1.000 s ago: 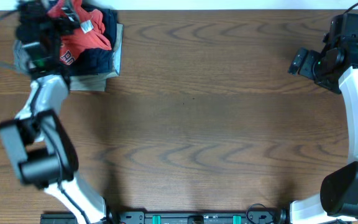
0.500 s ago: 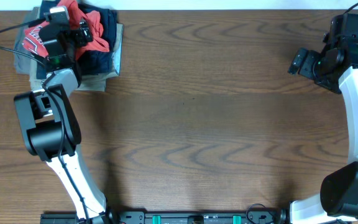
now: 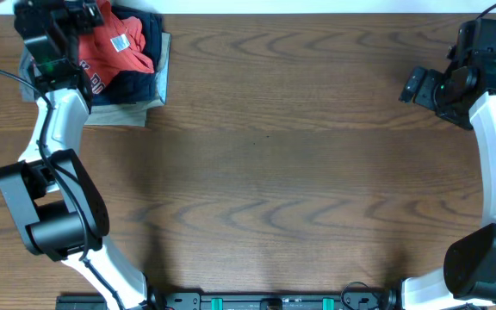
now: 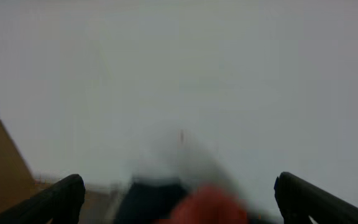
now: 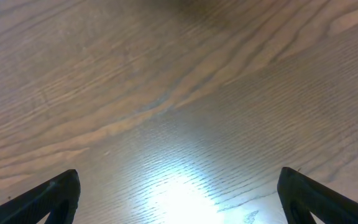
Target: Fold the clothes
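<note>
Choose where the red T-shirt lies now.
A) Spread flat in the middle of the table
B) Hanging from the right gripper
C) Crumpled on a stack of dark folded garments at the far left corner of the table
C: the overhead view shows the red T-shirt bunched on top of the stack of dark folded garments in the far left corner.

1. Shirt: my left arm covers its left part. The white lettering is cut short and I cannot read it.
2. Stack beneath: mostly buried, and I cannot count the pieces.
3. Left pincer: cropped by the overhead's top edge, jaws indistinct there.
4. Left wrist view: blurred throughout. The shirt is a red smear, cut off at the bottom edge.
5. Fingertips, left and right: only the ends show, in the lower corners.
</note>
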Motion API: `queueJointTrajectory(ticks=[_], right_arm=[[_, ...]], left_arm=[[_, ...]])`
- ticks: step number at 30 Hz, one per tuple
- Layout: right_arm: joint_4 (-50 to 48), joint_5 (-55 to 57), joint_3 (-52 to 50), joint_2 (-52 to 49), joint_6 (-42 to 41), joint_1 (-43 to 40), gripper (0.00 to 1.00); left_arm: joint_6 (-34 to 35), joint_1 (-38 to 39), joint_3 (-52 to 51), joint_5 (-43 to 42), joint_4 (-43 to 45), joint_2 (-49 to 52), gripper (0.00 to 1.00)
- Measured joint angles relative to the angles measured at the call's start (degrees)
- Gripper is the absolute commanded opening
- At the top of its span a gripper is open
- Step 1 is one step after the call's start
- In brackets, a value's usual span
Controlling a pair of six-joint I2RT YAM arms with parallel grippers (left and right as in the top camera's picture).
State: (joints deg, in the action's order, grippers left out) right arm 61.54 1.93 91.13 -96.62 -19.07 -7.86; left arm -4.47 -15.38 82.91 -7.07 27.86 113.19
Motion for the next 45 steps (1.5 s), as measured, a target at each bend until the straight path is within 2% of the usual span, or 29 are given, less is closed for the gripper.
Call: queueJointTrajectory(ticks=[5,14,19,24,30,33,39,45], right_arm=[[0.0,0.0,0.0,0.0,0.0,0.0,0.99],[0.0,0.0,0.0,0.0,0.0,0.0,0.99],[0.0,0.0,0.0,0.0,0.0,0.0,0.99],[0.0,0.0,0.0,0.0,0.0,0.0,0.99],[0.0,0.0,0.0,0.0,0.0,0.0,0.99],[0.0,0.0,0.0,0.0,0.0,0.0,0.99],[0.0,0.0,0.0,0.0,0.0,0.0,0.99],[0.0,0.0,0.0,0.0,0.0,0.0,0.99]], left_arm=[[-0.1,0.0,-0.1,0.0,-8.3,3.1,0.98],[-0.1,0.0,-0.1,0.0,-10.8,7.9,0.98],[-0.1,0.0,-0.1,0.0,-12.2,6.2,0.98],[1.8,0.0,-0.7,-0.1,-16.8,-2.5,0.98],[8.4,0.0,-0.5,0.0,-32.8,-22.4,0.98],[12.0,0.0,0.0,-0.1,-46.1,-31.3,0.98],[16.6,0.0,-0.1,0.0,-68.4,-41.3,0.98],[18.0,0.0,-4.4,0.0,-80.8,-49.7,0.98]])
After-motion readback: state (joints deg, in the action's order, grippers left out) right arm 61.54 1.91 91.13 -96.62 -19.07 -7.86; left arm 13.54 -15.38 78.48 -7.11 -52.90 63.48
